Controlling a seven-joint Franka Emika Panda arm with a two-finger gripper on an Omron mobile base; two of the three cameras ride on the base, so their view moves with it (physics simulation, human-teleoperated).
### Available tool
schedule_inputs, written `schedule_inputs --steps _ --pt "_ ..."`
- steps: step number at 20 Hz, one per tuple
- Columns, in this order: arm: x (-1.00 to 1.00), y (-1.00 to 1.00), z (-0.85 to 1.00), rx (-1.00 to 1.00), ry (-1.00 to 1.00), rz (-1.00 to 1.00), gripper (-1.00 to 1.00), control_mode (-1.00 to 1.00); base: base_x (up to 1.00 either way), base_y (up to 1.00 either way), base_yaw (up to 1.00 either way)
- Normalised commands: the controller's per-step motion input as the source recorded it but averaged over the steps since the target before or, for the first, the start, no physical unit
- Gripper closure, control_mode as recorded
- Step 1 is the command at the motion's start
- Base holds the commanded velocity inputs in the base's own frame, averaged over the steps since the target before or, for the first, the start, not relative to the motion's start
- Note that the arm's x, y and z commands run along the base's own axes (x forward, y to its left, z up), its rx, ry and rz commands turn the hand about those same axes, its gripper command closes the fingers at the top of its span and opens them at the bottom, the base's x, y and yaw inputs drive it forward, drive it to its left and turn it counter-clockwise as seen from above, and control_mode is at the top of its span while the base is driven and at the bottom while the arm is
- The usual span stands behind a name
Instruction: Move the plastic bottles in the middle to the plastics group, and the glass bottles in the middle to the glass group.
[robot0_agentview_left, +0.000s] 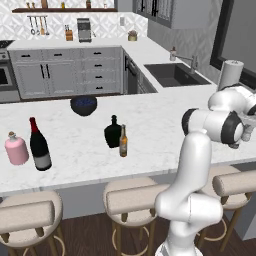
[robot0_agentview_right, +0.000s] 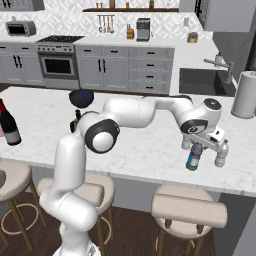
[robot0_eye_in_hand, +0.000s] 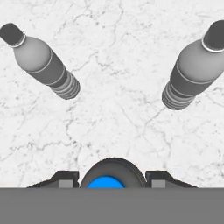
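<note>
My gripper (robot0_agentview_right: 196, 145) is shut on the blue-tinted plastic bottle (robot0_agentview_right: 193, 158) and holds it upright by its top, low over the right part of the counter. In the hand view its blue cap (robot0_eye_in_hand: 106, 182) sits between my fingertips (robot0_eye_in_hand: 68, 179). Two clear greyish bottles with dark grey caps flank it, one (robot0_eye_in_hand: 45, 62) to the left and one (robot0_eye_in_hand: 192, 68) to the right; the right one (robot0_agentview_right: 221, 154) stands just beside it. The black flask (robot0_agentview_left: 113, 133) and amber beer bottle (robot0_agentview_left: 123, 142) stand mid-counter. The wine bottle (robot0_agentview_left: 39, 145) and pink bottle (robot0_agentview_left: 16, 149) stand far left.
A dark blue bowl (robot0_agentview_left: 83, 105) sits toward the counter's back, behind the flask. A paper towel roll (robot0_agentview_right: 245, 95) and the sink (robot0_agentview_right: 202, 82) lie beyond my gripper. Padded stools (robot0_agentview_right: 188, 209) line the counter's front edge.
</note>
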Motion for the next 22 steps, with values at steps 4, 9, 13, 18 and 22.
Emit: schedule_inputs --steps 4,9,13,18,22 --pt "0.32 -0.06 -0.14 0.00 0.00 0.00 1.00 -1.00 0.00 0.00 0.00" --pt "0.17 0.00 -0.20 0.00 0.00 0.00 1.00 -1.00 0.00 0.00 0.00" --pt "0.01 0.00 -0.45 -0.04 0.00 0.00 1.00 -1.00 0.00 0.00 0.00" --pt "0.00 0.02 -0.26 -0.11 -0.07 0.00 1.00 -1.00 0.00 0.00 0.00" --pt "0.00 0.08 -0.09 -0.12 -0.08 0.00 1.00 -1.00 0.00 0.00 0.00"
